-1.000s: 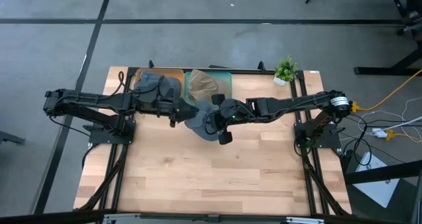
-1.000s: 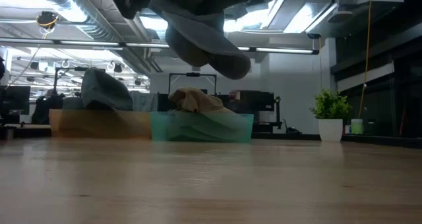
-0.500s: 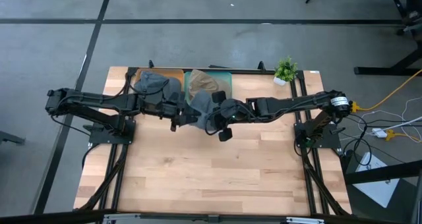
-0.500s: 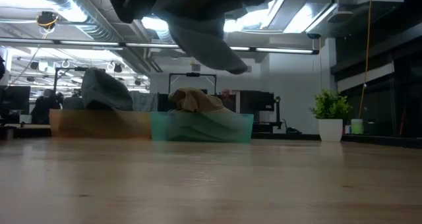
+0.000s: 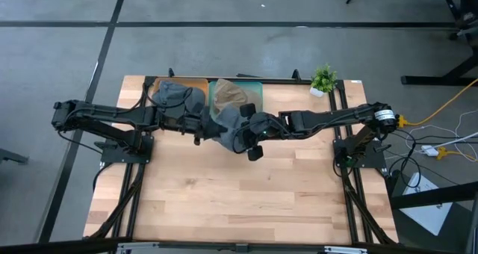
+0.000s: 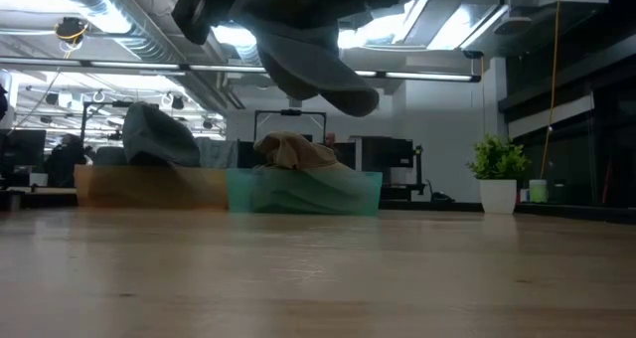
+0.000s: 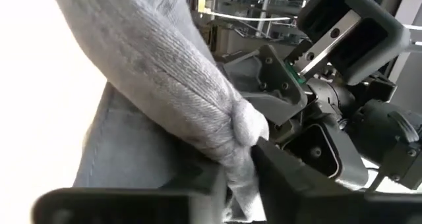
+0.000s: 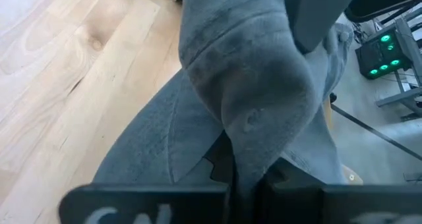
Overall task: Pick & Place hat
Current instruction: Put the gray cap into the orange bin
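Both my hands pinch the same grey hat (image 5: 224, 124), held in the air above the table (image 5: 239, 187), just in front of the two bins at the upper middle of the high view. My left hand (image 5: 203, 127) grips its knitted edge from the left; my right hand (image 5: 245, 134) clamps a fold from the right. Behind sit an orange bin (image 5: 196, 84) holding another grey hat (image 5: 175, 97) and a green bin (image 5: 254, 84) with a tan hat (image 5: 230, 95). A potted plant (image 5: 323, 80) stands at the upper right.

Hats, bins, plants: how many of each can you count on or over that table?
Grey hats: 2, one held in the air by both grippers, one in the orange bin
Tan hats: 1
Bins: 2, orange and green
Potted plants: 1
Total: 6
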Controlling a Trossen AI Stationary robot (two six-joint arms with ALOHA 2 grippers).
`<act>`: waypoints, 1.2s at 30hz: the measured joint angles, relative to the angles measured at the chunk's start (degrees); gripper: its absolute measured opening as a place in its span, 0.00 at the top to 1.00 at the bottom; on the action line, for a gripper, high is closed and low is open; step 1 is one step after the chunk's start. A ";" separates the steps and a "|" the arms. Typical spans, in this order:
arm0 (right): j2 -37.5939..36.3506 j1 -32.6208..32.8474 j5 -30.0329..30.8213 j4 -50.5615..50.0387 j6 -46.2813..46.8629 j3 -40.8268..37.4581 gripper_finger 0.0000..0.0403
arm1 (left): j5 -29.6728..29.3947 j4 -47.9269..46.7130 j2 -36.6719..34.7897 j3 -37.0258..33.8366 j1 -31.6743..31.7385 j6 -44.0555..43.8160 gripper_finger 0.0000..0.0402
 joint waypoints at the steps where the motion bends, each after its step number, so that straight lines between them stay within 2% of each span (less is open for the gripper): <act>1: 0.00 0.00 -0.02 0.00 0.02 0.00 0.96 | -0.46 0.00 0.00 0.00 0.00 0.96 0.87; 4: 0.00 0.00 -0.12 0.00 0.47 0.00 0.96 | -1.64 0.00 -0.02 0.00 0.00 4.13 0.97; 8: 0.00 0.09 -0.62 0.00 3.19 0.00 0.96 | -2.53 -0.17 -0.04 0.01 0.02 8.22 0.98; 16: 0.00 0.04 -9.19 -0.02 15.93 0.09 0.96 | -1.70 -0.36 -0.51 0.00 1.05 17.87 0.99; 19: -0.03 0.02 -11.05 -1.24 20.59 0.17 0.92 | -1.15 0.44 -1.07 -0.01 1.39 20.47 0.99; 22: -0.07 -0.17 -11.89 -3.49 24.80 0.17 0.84 | -1.24 0.33 -1.88 -0.07 1.40 22.13 0.99; 27: -0.07 -0.33 -13.36 -6.89 28.94 0.17 0.64 | -1.64 -0.39 -2.86 -0.09 1.44 23.97 0.99; 32: -0.24 -1.18 -18.65 -9.91 34.52 0.04 0.44 | -1.58 -1.98 -3.54 -0.07 1.51 26.36 0.99; 36: -1.61 -1.66 -21.17 -14.23 40.45 0.02 0.36 | -1.56 -4.07 -4.69 -0.07 1.52 29.77 0.99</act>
